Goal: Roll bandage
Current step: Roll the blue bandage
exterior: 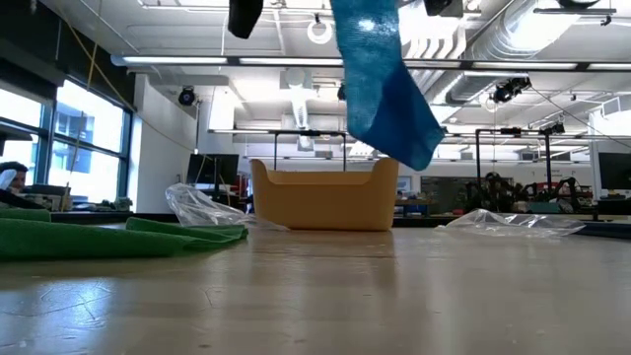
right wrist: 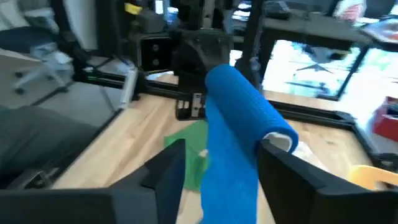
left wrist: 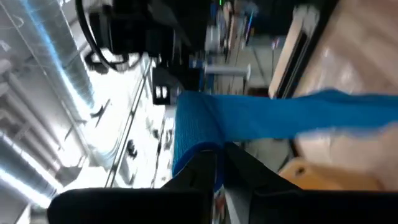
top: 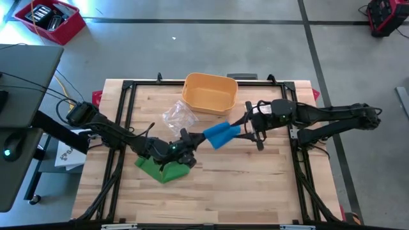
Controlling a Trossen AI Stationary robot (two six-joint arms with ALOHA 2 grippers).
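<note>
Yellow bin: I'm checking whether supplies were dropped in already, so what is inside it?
From above, the yellow bin shows only its bare yellow floor; nothing lies inside. The corner nearest the blue bandage is shaded, so something small there could go unseen.

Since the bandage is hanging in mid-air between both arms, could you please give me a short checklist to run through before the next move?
1. Left gripper pinching the blue bandage: ok, fingers shut on its edge.
2. Right gripper around the roll end: its fingers flank the roll with a gap showing; firm hold cannot tell.
3. Bandage off the table: ok, the low view shows it hanging clear above the wood.
4. Yellow bin clear of the bandage: ok, it sits behind.
5. Green cloth out of the way: not ok, it lies under the left gripper.
</note>
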